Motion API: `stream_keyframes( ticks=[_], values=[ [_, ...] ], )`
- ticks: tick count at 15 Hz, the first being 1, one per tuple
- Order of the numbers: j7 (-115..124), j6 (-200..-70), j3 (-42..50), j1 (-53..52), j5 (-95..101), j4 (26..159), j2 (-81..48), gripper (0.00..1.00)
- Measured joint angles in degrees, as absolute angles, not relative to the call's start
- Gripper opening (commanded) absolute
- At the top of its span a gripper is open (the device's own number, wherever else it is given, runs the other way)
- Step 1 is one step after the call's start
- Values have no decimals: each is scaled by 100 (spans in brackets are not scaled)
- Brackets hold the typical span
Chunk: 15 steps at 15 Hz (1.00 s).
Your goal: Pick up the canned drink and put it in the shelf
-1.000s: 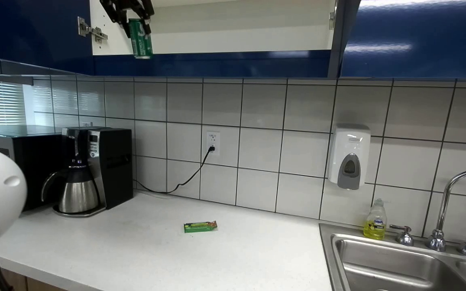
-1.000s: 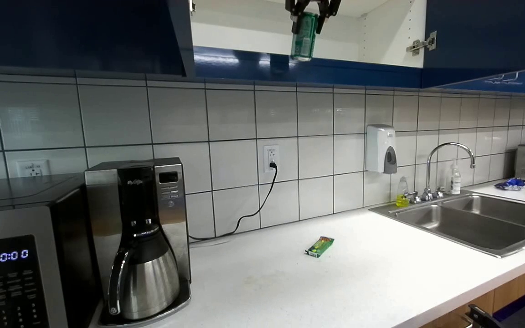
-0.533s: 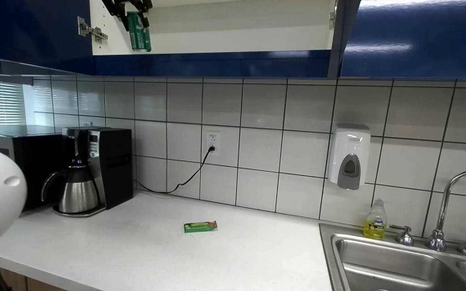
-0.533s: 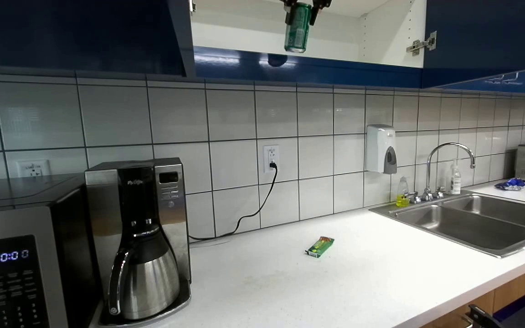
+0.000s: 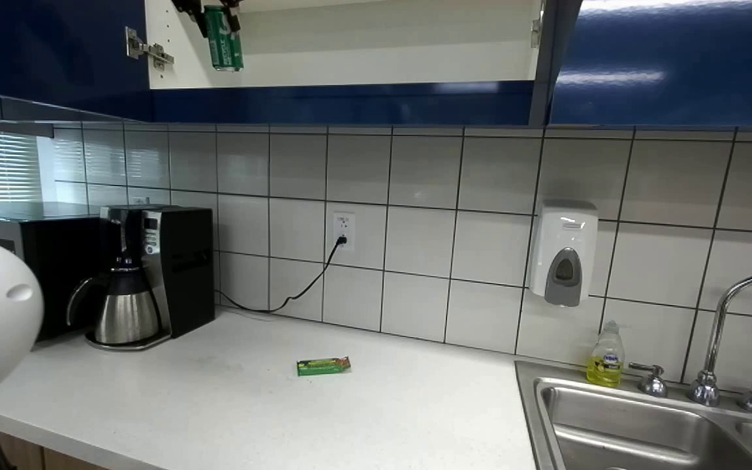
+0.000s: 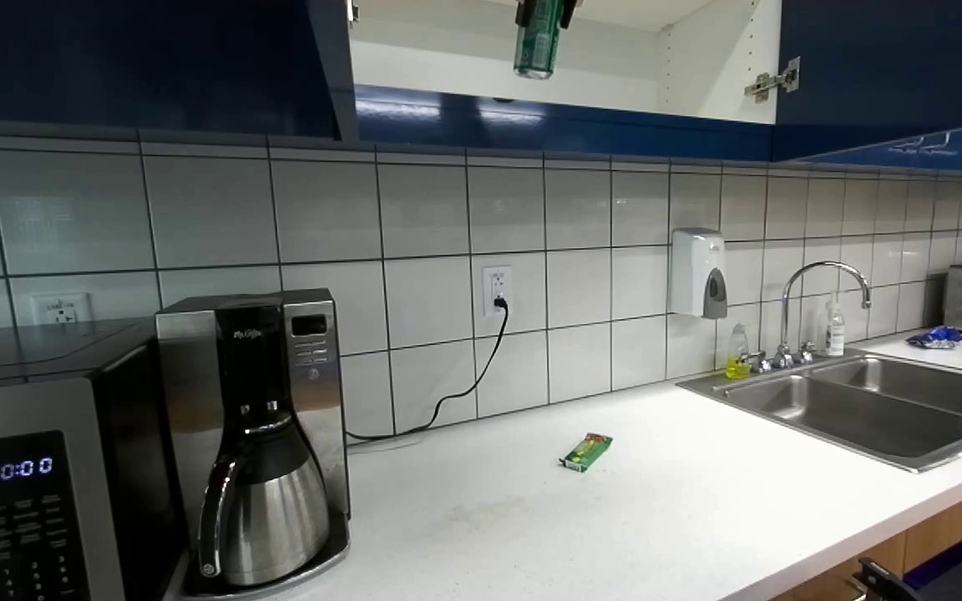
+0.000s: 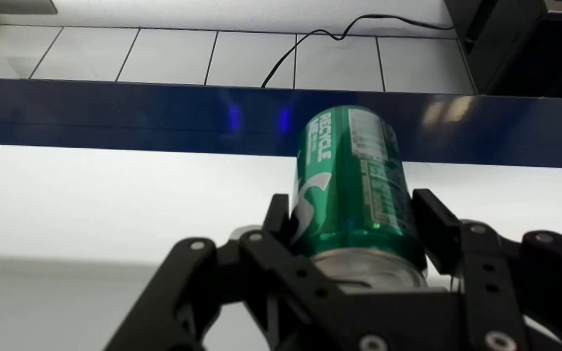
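The canned drink (image 5: 225,49), a green can, is held aloft near the pale shelf opening (image 5: 382,59) in an exterior view. Its bottom shows just above the blue lower edge (image 5: 350,104). It also shows in an exterior view (image 6: 537,46), slightly tilted, before the shelf (image 6: 439,54). My gripper (image 7: 352,207) is shut on the can near its silvery top in the wrist view, a black finger on each side. The can's body (image 7: 349,165) points toward the blue edge. The upper gripper is cut off in both exterior views. How deep the can is inside the shelf is unclear.
Open blue cabinet doors with hinges flank the opening, one door (image 5: 49,59) close to the gripper. Below are a coffee maker (image 6: 255,451), a microwave (image 6: 47,467), a flat green packet (image 6: 587,452), a soap dispenser (image 6: 698,274) and a sink (image 6: 873,409).
The gripper and can have risen. The can's bottom was in front of the blue edge and now shows above it. In an exterior view it has also shifted slightly left.
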<state>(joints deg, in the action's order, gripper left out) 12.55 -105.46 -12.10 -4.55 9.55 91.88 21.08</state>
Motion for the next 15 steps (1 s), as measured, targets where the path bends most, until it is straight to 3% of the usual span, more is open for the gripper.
stream_keyframes(
  ticks=[15],
  values=[
    [1532, -10444, -1200, -455, 1298, 8270, 1148, 40]
  ],
)
